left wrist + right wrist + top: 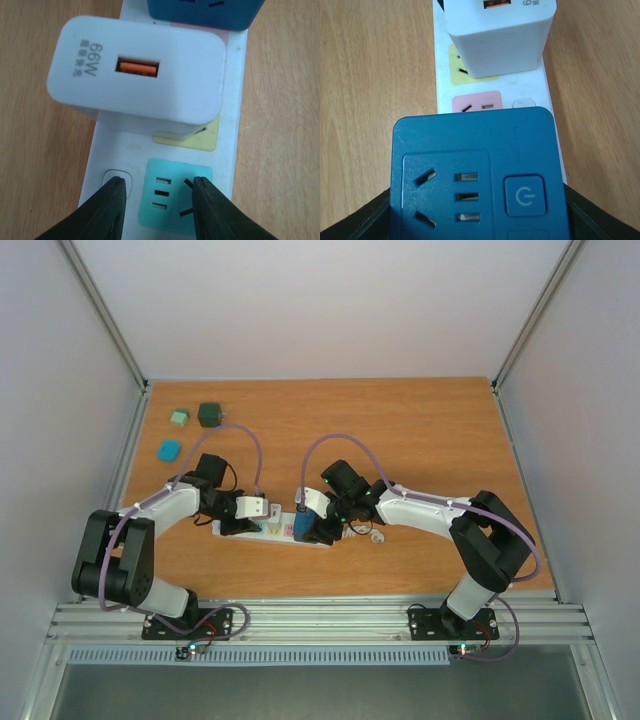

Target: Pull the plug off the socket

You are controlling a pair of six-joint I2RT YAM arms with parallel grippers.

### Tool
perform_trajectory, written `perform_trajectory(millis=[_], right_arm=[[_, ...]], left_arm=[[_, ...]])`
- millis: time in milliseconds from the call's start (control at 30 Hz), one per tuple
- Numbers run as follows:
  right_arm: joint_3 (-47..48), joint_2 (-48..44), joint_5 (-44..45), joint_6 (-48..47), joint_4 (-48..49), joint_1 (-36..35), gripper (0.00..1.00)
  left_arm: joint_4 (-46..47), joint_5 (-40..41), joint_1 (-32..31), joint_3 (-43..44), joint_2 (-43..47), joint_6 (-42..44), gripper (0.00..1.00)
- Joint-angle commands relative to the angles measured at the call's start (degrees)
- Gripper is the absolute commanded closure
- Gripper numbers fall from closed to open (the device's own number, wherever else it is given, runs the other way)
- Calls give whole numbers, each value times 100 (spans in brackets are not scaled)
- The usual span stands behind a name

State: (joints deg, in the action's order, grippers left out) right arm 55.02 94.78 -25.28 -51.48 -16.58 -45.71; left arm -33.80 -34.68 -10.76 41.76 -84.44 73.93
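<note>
Blue plug (480, 175) (on the socket (525, 89)) sits gripped between right fingers (602, 222).

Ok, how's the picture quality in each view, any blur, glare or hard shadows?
Top external: soft even light, faint shadows, the power strip too small for detail. Left wrist: white charger crisp, print readable, no glare. Right wrist: blue adapter sharp enough to show scratches.

You've got a white strip (234, 100) with panels (170, 197) of teal, yellow and pink, on an orange-brown wood-grain table (40, 150). Your plug (475, 170) is deep blue; the charger (135, 100) is white with grey lettering and an orange port (138, 67).
</note>
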Motion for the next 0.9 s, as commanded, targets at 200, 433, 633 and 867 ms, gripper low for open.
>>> perform_trajectory(millis=[200,433,633,867], right_arm=[[437,-359,-426,209,138,-51,60],[439,-347,-376,200,123,-52,61],[473,-400,-381,226,129,-52,62],[450,-401,-472,245,108,-51,63]], left_arm=[[64,723,-132,-279,-230,151,62],[68,734,-136,-251,-272,156,62],[71,737,-134,-242,-287,133,62],[145,739,-136,-217,-292,73,62]])
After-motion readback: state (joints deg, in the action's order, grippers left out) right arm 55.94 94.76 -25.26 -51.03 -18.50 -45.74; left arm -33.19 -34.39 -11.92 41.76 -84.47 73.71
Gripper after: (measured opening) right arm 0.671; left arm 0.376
